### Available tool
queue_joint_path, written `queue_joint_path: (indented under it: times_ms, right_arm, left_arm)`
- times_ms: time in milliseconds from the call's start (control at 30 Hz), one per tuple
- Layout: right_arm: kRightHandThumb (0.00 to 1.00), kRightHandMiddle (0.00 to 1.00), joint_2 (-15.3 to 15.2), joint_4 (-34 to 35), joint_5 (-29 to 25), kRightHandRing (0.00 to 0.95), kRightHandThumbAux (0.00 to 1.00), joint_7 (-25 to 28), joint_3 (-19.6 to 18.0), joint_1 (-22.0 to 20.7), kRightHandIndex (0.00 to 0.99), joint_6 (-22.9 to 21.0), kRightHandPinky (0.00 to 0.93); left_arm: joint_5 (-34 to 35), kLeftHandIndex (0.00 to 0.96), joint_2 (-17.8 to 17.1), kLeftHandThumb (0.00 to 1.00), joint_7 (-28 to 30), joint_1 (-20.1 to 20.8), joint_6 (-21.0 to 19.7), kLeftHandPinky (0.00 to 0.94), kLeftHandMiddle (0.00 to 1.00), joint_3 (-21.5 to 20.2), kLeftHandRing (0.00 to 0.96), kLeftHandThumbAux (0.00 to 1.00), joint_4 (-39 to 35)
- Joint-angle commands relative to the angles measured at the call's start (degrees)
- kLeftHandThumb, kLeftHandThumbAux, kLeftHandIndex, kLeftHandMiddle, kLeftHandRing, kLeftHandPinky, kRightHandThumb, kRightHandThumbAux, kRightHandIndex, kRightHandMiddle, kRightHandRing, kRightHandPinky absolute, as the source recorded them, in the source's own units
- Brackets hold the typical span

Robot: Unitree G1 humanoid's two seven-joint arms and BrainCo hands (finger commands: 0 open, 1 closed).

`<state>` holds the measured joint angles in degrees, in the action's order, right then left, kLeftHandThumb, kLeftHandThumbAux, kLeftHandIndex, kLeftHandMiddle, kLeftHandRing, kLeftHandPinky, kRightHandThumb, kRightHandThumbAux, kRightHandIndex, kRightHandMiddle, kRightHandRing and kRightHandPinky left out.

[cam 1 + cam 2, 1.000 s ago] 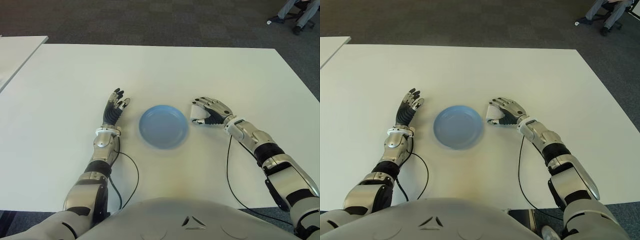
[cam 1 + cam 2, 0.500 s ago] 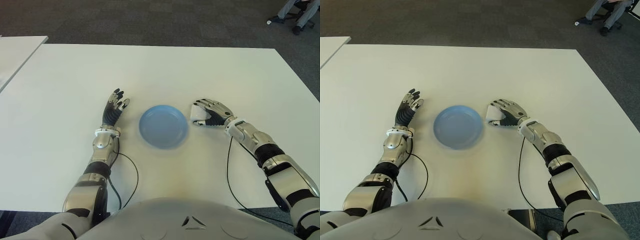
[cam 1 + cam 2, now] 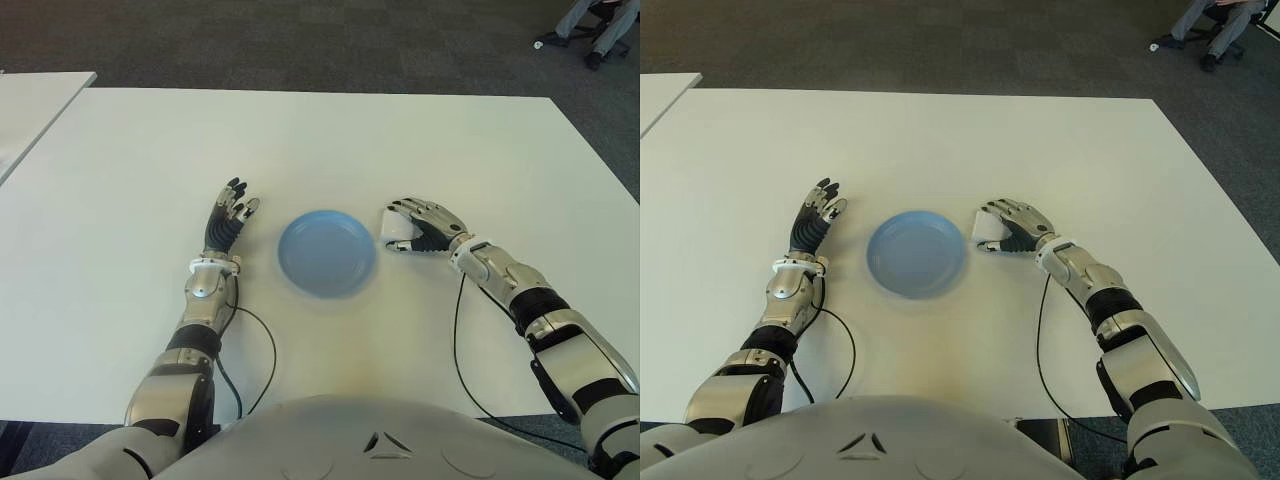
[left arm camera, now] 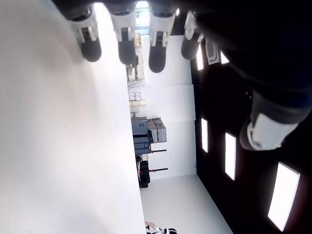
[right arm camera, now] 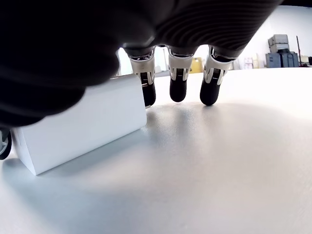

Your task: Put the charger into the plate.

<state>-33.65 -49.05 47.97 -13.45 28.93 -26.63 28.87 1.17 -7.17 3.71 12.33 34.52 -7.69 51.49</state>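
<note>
Left eye view had the blue plate (image 3: 327,252) empty at mid-table (image 3: 320,140), with the white charger (image 3: 397,229) just beside its right rim, under the open right hand (image 3: 424,226). The left hand (image 3: 228,218) showed left of the plate, fingers straight and holding nothing.

Right eye view matched this: the right hand draped over the charger, which sat on the table.

Left wrist view showed that hand's fingers extended above bare tabletop.

Right wrist view showed the charger (image 5: 78,122) standing on the table with one fingertip at its far edge and the others beyond it, past the block; the hand was still open, not yet gripping.

A lift now might tip or drop the block, since the fingers had not yet closed on it.

Against the pictures a second before, the right hand had shifted only slightly; plate and left hand were unchanged.
</note>
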Motion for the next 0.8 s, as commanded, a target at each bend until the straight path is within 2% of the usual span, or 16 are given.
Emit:
queue_joint_path:
  times_ms: [33,500,700,767,800]
  right_arm:
    - [0.255,0.0,-0.2,-0.9,0.0,0.0,0.265,0.5,0.8,0.7,0.0,0.1,0.0]
    - [0.238,0.0,-0.2,-1.3,-0.1,0.0,0.268,0.2,1.1,0.6,0.0,0.2,0.0]
    - [0.221,0.0,-0.2,-2.0,-0.2,0.001,0.285,-0.4,1.2,0.2,0.0,0.8,0.09]
    - [0.225,0.016,-0.3,-2.0,-0.3,0.04,0.298,-0.8,1.1,0.0,0.006,1.4,0.149]
    - [0.243,0.064,-0.4,-1.9,-0.4,0.106,0.311,-0.9,1.0,-0.1,0.044,1.7,0.241]
  left_arm:
    - [-0.3,0.066,0.3,0.0,0.8,-3.2,-3.2,0.04,0.144,0.7,0.107,0.503,2.0]
    - [-0.2,0.07,0.4,0.0,0.9,-3.3,-2.6,0.05,0.143,0.7,0.106,0.503,2.0]
    - [-0.4,0.07,0.6,0.0,0.7,-3.1,-2.5,0.05,0.142,0.8,0.106,0.502,2.1]
    - [-0.4,0.069,0.7,0.0,0.7,-3.1,-2.6,0.055,0.143,0.9,0.108,0.504,2.1]
    - [-0.4,0.071,0.7,0.0,0.7,-3.1,-2.7,0.054,0.144,0.9,0.109,0.505,2.1]
